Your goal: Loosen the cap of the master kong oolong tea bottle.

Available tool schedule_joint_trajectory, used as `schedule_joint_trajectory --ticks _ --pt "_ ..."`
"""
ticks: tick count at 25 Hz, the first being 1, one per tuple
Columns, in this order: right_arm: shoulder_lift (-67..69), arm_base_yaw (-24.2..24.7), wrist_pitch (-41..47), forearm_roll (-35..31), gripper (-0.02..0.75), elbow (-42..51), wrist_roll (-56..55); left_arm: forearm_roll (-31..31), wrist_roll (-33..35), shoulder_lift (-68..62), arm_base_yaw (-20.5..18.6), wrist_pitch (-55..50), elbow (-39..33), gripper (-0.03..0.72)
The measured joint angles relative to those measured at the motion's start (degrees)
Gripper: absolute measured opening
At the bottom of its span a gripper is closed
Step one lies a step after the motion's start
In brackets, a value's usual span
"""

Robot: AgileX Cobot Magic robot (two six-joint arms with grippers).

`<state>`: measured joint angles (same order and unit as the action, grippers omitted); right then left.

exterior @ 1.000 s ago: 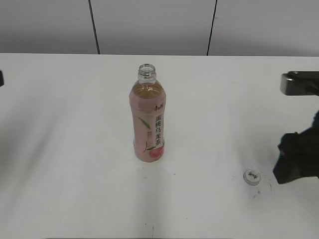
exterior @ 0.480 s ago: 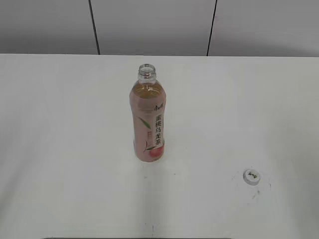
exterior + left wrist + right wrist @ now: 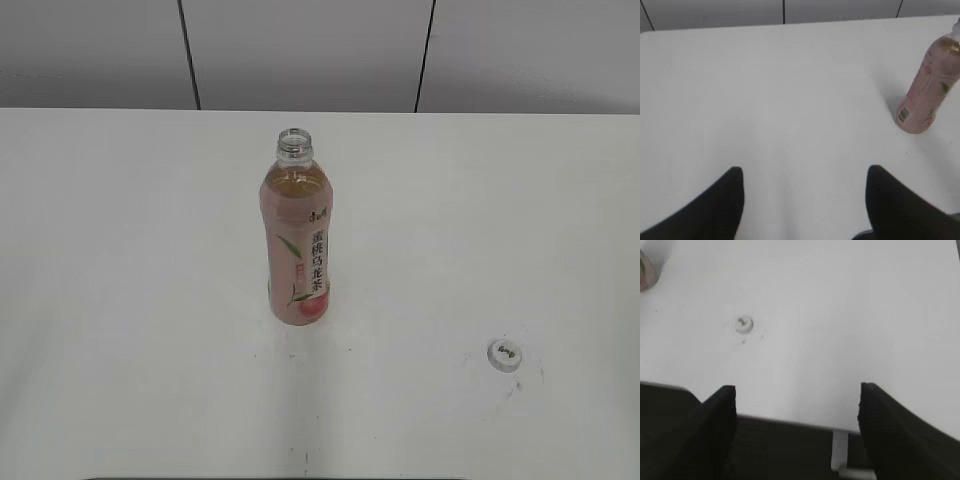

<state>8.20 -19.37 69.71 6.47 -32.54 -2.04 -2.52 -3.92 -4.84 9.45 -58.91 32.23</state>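
White counter, bottle upright, uncapped.
Cap lies at the bottle's 4 o'clock (logo up); left fingers and right fingers spread, holding nothing.

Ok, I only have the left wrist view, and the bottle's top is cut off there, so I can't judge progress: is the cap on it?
Observer: No. The master kong oolong tea bottle stands upright with a bare, open neck.
Operator: Where is the cap, then?
Observer: The cap lies flat on the table, right of the bottle and nearer the front edge, well apart from it.
Operator: And the right tool?
Observer: The right tool is open and holds nothing. It hangs over the table's near edge, with the cap ahead of it.
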Motion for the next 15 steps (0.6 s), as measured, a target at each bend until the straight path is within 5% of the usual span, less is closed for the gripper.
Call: schedule_joint_trajectory --ticks 15 --pt "-8.57 0.0 -6.03 -3.64 0.541 3.15 2.55 1.57 2.71 5.17 -0.07 0.06 0.0 0.448"
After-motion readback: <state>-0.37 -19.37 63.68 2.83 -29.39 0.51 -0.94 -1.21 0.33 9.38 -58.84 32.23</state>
